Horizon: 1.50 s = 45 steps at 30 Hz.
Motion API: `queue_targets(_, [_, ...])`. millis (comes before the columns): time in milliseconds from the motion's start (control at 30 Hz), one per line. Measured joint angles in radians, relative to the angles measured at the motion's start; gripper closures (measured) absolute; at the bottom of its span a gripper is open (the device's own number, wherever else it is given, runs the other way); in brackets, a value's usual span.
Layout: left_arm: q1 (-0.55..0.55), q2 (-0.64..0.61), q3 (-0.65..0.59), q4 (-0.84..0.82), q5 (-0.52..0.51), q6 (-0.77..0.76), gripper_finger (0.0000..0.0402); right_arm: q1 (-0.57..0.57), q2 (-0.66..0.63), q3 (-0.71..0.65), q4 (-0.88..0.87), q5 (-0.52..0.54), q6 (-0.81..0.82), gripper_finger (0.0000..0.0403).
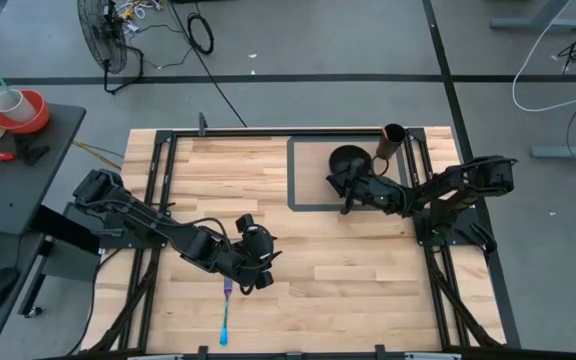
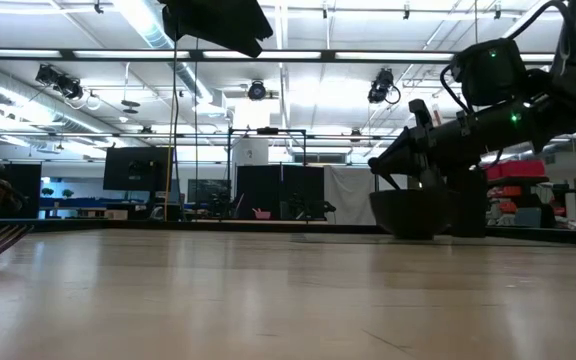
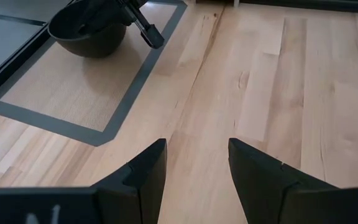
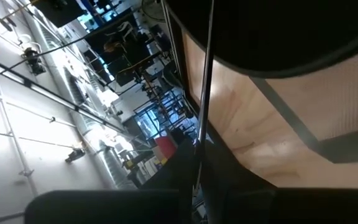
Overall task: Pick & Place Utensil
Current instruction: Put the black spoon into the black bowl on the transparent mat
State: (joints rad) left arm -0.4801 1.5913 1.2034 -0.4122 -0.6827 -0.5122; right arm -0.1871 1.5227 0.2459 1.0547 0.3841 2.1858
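The right gripper [image 1: 351,190] sits at the black bowl's [image 1: 348,160] near rim, inside the taped rectangle [image 1: 294,175] — whether its fingers grip anything cannot be told. The left gripper [image 1: 258,270] hovers mid-table, fingers parted and empty, just beside the blue-and-purple utensil [image 1: 226,318] lying toward the table's [image 1: 368,280] front edge.

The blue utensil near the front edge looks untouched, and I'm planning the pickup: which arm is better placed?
Left. The left gripper hovers open just beyond the blue utensil; the right gripper is far off at the black bowl.
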Motion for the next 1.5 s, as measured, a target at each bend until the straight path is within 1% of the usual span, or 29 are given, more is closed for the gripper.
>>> queue_targets(367, [0.0,0.0,0.0,0.0,0.0,0.0,0.0225,0.0,0.0,0.0,-0.001,-0.009,-0.004,0.038])
queue_targets(500, [0.0,0.0,0.0,0.0,0.0,0.0,0.0225,0.0,0.0,0.0,-0.005,-0.011,-0.033,0.038])
queue_targets(700, [0.0,0.0,0.0,0.0,0.0,0.0,0.0225,0.0,0.0,0.001,-0.034,-0.03,-0.006,0.038])
queue_targets(933, [0.0,0.0,0.0,0.0,0.0,0.0,0.0225,0.0,0.0,0.002,-0.031,-0.037,0.001,0.038])
queue_targets(1100, [0.0,0.0,0.0,0.0,0.0,0.0,0.0225,0.0,0.0,0.002,-0.018,-0.062,0.018,0.038])
queue_targets(1500, [0.0,0.0,0.0,0.0,0.0,0.0,0.0225,0.0,0.001,0.002,-0.025,-0.062,0.008,0.038])
